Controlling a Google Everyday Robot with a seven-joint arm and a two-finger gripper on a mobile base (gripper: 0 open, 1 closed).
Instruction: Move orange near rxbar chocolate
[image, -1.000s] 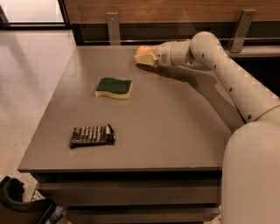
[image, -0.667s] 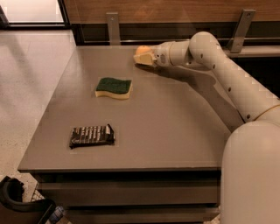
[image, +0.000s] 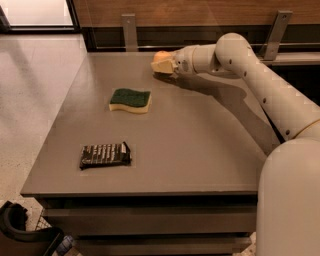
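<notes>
The orange (image: 159, 55) is at the far edge of the grey table (image: 200, 140), and only its top shows. My gripper (image: 163, 65) is right at the orange and covers most of it, with the white arm reaching in from the right. The rxbar chocolate (image: 105, 155), a flat black wrapper with white lettering, lies near the table's front left, far from the orange and the gripper.
A green-and-yellow sponge (image: 130, 100) lies on the table between the orange and the bar. A wood-panelled wall with metal brackets (image: 129, 30) runs behind the table. The robot's white body (image: 290, 200) fills the right foreground. Tiled floor is on the left.
The gripper has shifted very slightly left at the orange, and a bit more of the orange's top shows. The bar and the sponge have not moved.
</notes>
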